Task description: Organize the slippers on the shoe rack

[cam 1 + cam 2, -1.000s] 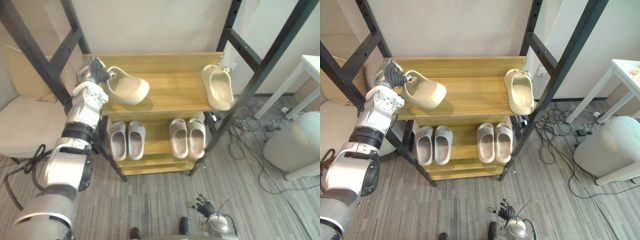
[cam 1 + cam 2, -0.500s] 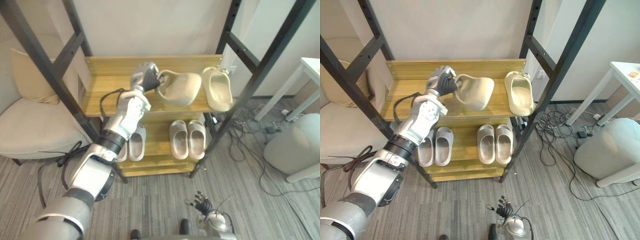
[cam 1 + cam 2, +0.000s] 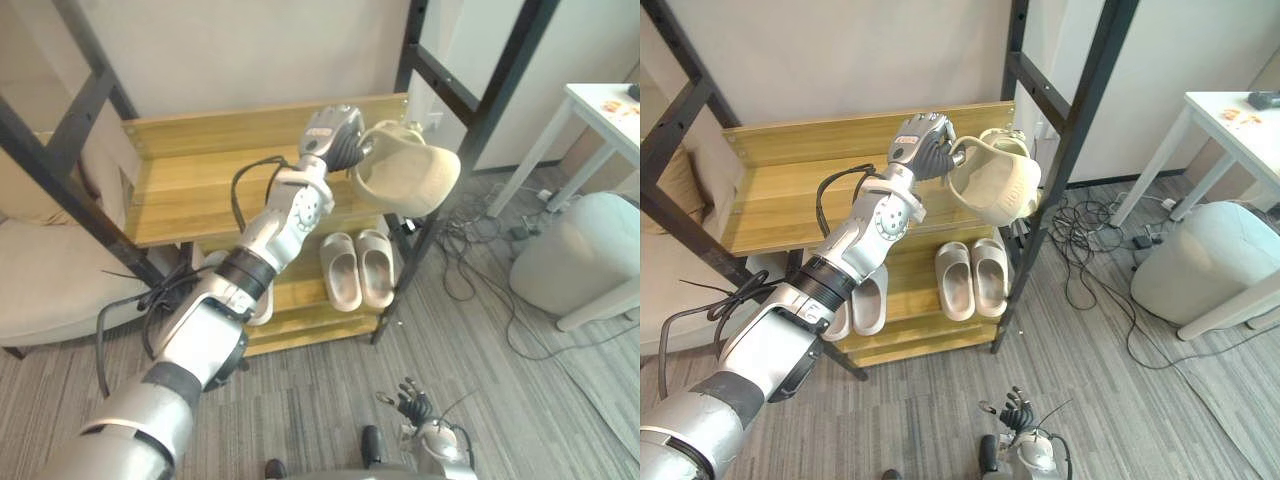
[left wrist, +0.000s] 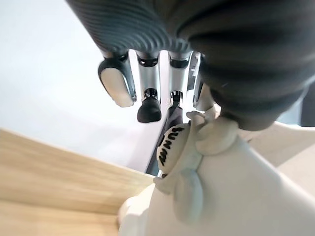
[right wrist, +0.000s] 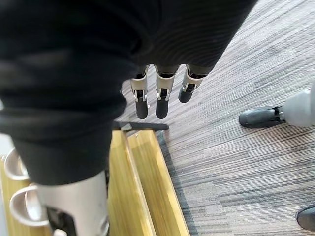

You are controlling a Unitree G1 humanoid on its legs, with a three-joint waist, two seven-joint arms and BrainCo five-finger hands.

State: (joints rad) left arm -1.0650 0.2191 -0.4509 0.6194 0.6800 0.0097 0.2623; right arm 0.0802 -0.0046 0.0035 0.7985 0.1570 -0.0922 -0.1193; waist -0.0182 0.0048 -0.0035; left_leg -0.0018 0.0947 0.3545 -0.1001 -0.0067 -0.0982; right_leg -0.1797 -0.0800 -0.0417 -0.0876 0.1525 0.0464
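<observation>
Left robot hand [image 3: 335, 135] gripped cream slipper [image 3: 410, 175] by its rim, tilted above right end of top shelf [image 3: 190, 200], mate [image 3: 1005, 136] just behind. Best bet was: level it, sole down, set beside mate w/ toes aligned.

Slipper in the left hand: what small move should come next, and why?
Probably lower the slipper onto the top shelf beside its mate: the left hand holds it tilted in the air at the shelf's right end.

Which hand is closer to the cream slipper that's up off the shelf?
Left. The left hand grips the cream slipper at its rim; the right hand hangs low above the floor, far below it.
</observation>
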